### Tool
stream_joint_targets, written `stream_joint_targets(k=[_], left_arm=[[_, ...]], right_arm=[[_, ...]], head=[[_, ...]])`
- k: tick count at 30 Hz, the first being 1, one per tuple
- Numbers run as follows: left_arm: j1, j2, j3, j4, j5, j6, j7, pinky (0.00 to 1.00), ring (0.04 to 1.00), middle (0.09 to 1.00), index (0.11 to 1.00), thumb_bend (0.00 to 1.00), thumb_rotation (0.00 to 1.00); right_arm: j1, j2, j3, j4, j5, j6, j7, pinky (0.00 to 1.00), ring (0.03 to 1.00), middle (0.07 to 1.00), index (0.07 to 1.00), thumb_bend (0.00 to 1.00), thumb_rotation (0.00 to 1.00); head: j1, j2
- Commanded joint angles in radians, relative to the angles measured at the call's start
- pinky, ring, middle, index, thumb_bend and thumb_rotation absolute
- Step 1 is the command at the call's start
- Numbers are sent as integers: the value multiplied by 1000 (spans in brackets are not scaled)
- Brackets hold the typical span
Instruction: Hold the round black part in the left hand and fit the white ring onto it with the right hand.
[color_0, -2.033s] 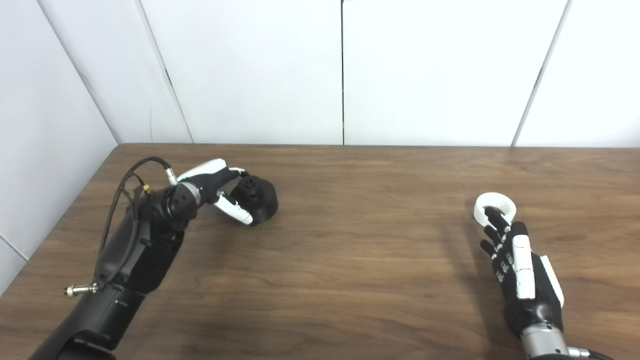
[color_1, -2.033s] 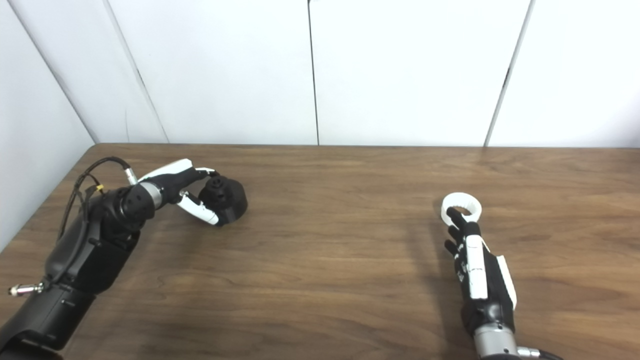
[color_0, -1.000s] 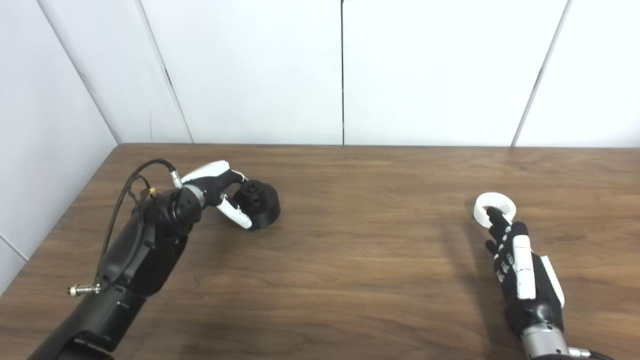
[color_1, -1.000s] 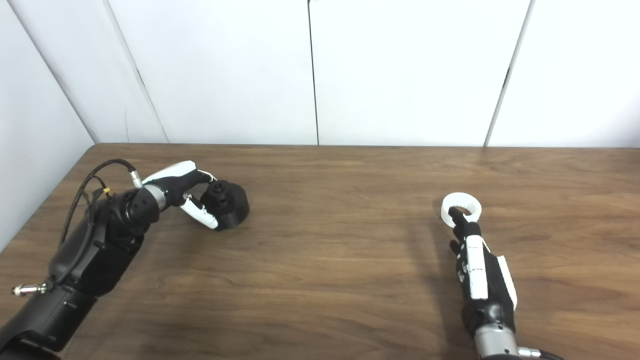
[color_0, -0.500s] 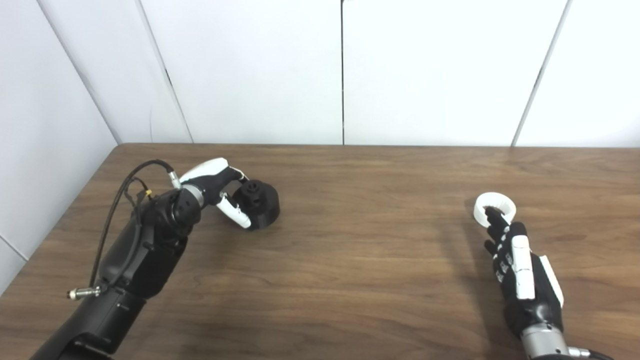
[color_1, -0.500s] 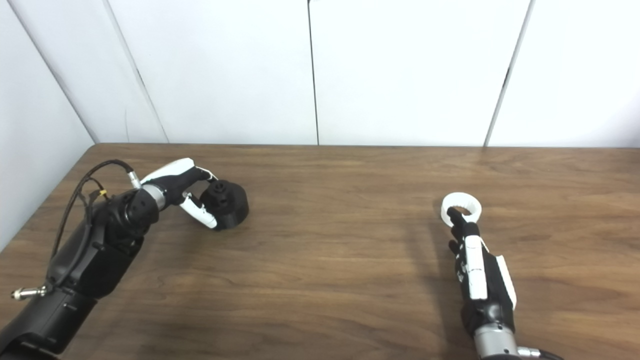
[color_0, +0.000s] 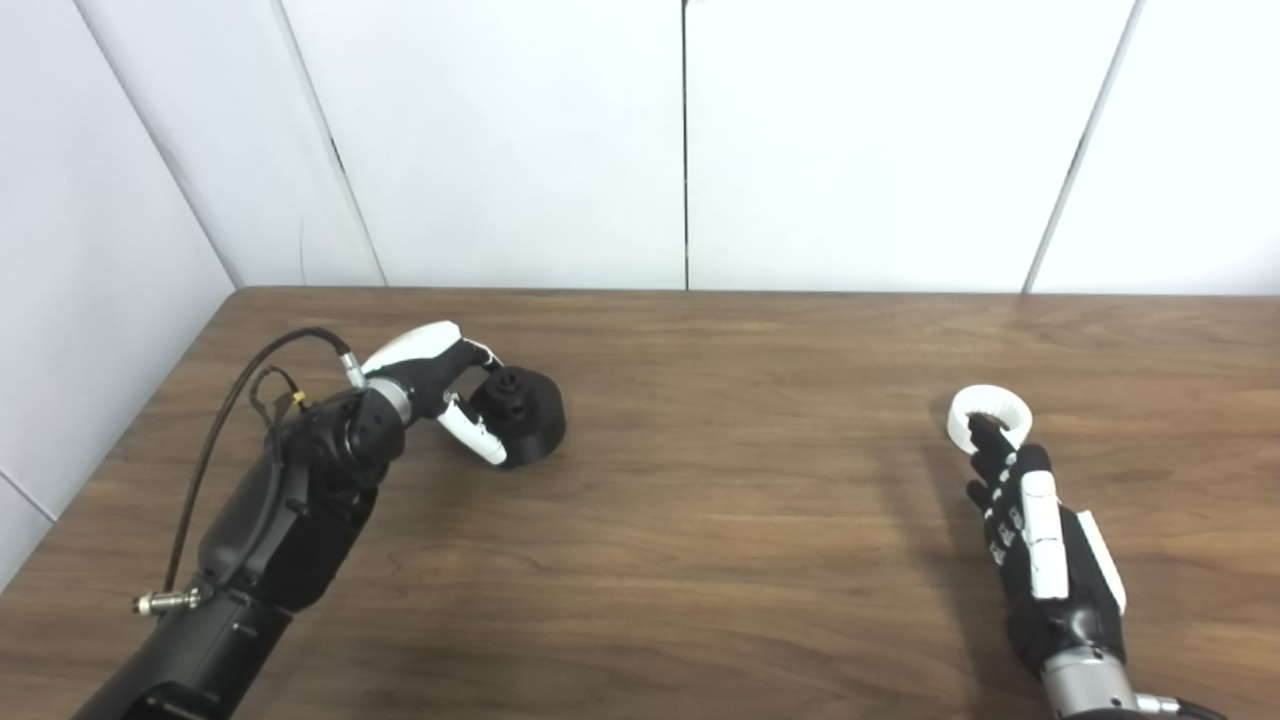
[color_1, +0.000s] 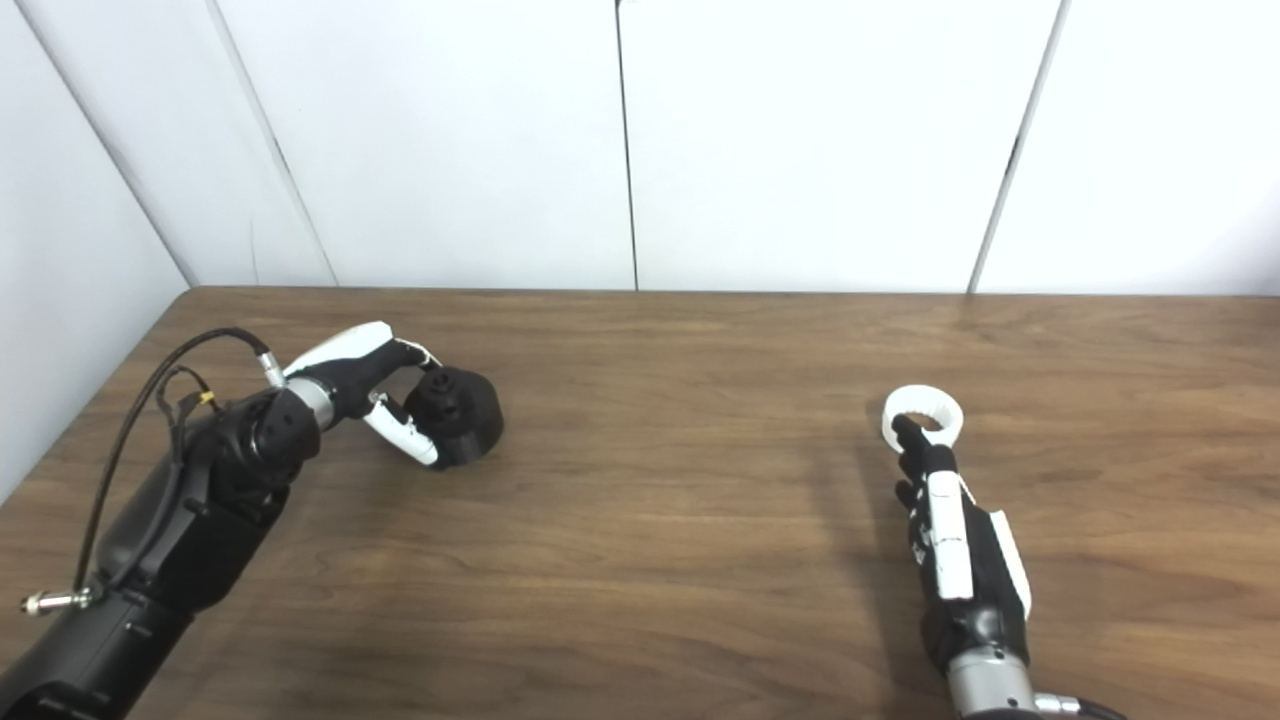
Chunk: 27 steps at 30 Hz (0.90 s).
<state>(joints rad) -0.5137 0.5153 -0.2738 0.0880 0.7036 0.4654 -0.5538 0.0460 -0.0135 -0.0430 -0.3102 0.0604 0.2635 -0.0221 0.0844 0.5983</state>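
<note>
The round black part (color_0: 532, 408) sits tilted at the table's left, its hub facing up and left. My left hand (color_0: 437, 378) is shut on it, fingers curled over the top and thumb along the near side. The white ring (color_0: 990, 396) lies flat on the table at the right. My right hand (color_0: 1035, 535) hovers just in front of it, palm down with fingers stretched out. One fingertip reaches over the ring's hole; the hand holds nothing.
The brown wooden table (color_0: 740, 500) runs back to white wall panels. Its left edge is near my left forearm (color_0: 290, 510), where a black cable (color_0: 230, 400) loops.
My left hand has shifted a little to the right, taking the black part with it. The right hand and the ring have stayed about where they were.
</note>
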Motion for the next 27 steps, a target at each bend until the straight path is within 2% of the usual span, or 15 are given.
stream_joint_targets(k=[1,8,18,27], left_arm=[[-28,11,6,-36,14,2,15,927,1000,946,708,819,177],[0,-16,10,-76,37,4,-24,999,1000,954,712,823,191],[46,-58,-16,-156,59,3,-27,937,1000,951,704,818,186],[74,-78,-59,-191,61,-11,-18,978,1000,949,692,835,182]], right_arm=[[11,-7,1,-36,7,-19,13,983,977,949,895,575,1000],[11,-5,0,-45,7,-9,13,985,981,955,898,583,1000],[13,-4,7,-42,-6,-17,13,985,981,951,899,578,1000],[17,2,7,-42,-7,-19,10,981,979,949,900,594,1000]], head=[[1,1],[3,3],[1,4],[-3,7]])
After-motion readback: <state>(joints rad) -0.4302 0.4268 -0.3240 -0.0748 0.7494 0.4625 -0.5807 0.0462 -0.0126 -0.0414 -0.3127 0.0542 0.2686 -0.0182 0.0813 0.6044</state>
